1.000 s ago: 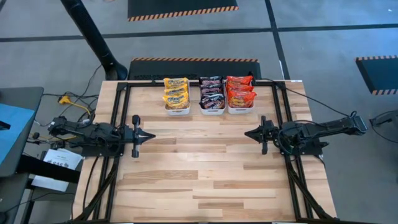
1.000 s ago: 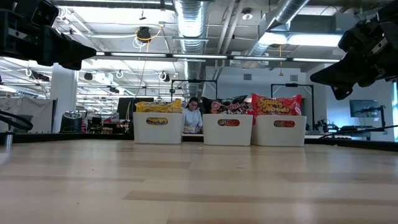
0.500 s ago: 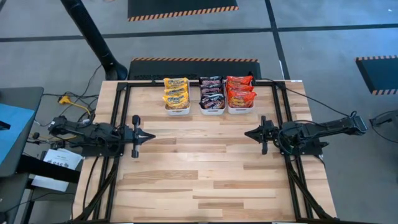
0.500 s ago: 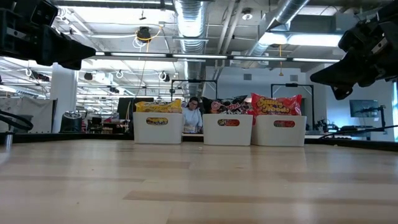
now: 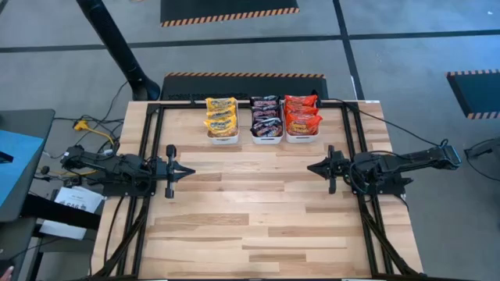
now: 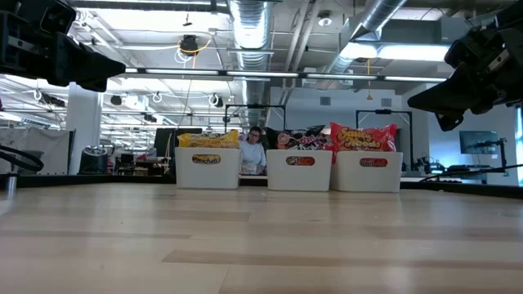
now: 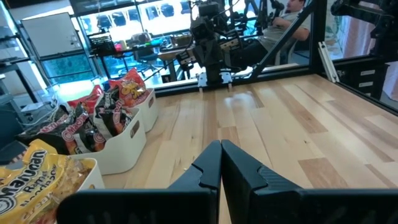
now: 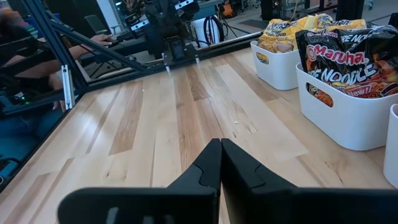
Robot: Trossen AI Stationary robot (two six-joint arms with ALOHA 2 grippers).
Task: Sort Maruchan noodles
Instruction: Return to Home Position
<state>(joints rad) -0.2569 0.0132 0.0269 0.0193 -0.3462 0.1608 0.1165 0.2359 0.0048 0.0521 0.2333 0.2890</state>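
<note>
Maruchan noodles [image 5: 266, 115] sit colour-sorted in three white bins [image 6: 301, 173] at the far edge of the tabletop [image 5: 250, 211], likely light, crinkly, slick, brittle inside, so pinch a sealed edge gently; left pincer [image 5: 191, 169] and right pincer [image 5: 311, 166] both pressed together, empty.

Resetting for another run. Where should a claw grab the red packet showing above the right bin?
Pinch the red packet by its top edge, from straight above: it sticks up past the rim of the right bin, whose walls block its sides.
</note>
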